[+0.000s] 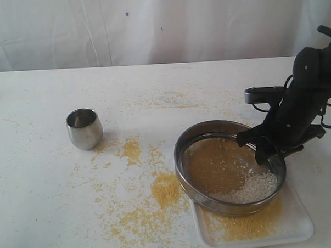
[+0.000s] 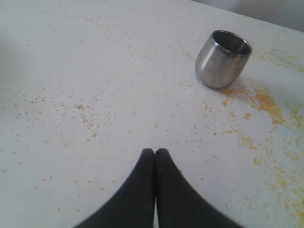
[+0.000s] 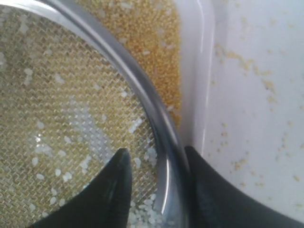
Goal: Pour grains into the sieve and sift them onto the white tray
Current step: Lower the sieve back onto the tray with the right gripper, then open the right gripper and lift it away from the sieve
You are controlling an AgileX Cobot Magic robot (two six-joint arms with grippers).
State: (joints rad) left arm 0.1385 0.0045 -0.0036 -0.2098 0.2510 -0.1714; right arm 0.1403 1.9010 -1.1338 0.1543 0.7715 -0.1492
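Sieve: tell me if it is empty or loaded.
Loaded: white grains lie heaped in the sieve, near the right end effector astride its rim.

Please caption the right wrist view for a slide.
Open jaws straddle the sieve rim; whitish grains inside, yellow meal on white tray.

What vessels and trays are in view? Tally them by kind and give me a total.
steel cup: 1
sieve: 1
white tray: 1
Total: 3
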